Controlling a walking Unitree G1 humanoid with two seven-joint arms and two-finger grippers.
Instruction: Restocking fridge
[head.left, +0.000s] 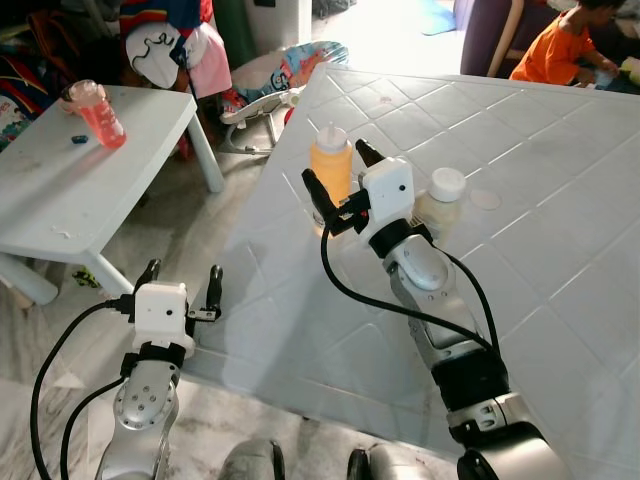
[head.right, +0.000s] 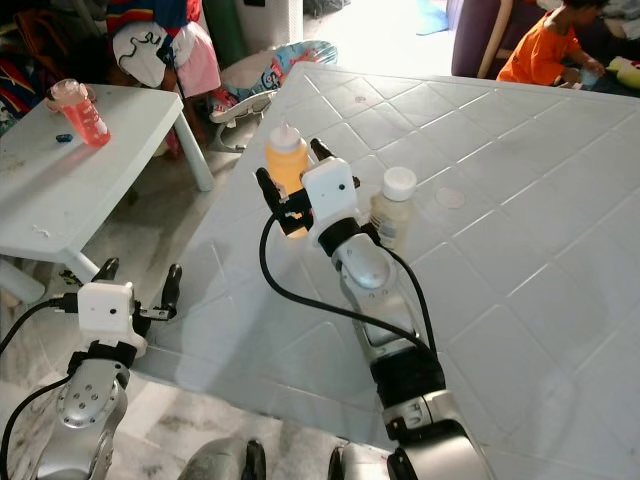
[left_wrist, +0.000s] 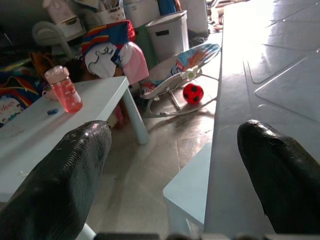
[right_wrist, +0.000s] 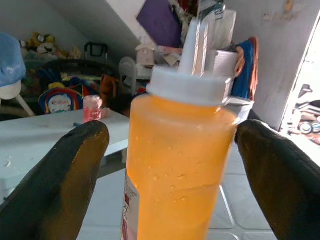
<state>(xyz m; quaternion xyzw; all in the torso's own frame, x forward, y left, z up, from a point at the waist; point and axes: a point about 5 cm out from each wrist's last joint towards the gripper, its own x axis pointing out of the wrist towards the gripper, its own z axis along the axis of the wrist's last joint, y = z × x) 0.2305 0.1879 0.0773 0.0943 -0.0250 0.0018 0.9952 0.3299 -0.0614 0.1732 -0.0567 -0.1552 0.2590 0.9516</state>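
On the white table (head.left: 560, 190), right gripper (head.left: 339, 180) spread wide around orange bottle (head.left: 331, 160); near left edge, left gripper (head.left: 182, 280) likewise apart, holding nothing.

On the worktop (head.left: 560, 200) stands a squeeze bottle (head.left: 331, 165), and a capped bottle (head.left: 441, 203) stands to its right. The right claw (head.left: 338, 172) is around the squeeze bottle, one finger on each side. To the left, on a small table (head.left: 120, 160), stands a drinking bottle (head.left: 97, 113). The left claw (head.left: 182, 283) is before the worktop's near left edge. A person (head.left: 566, 45) sits behind the worktop.
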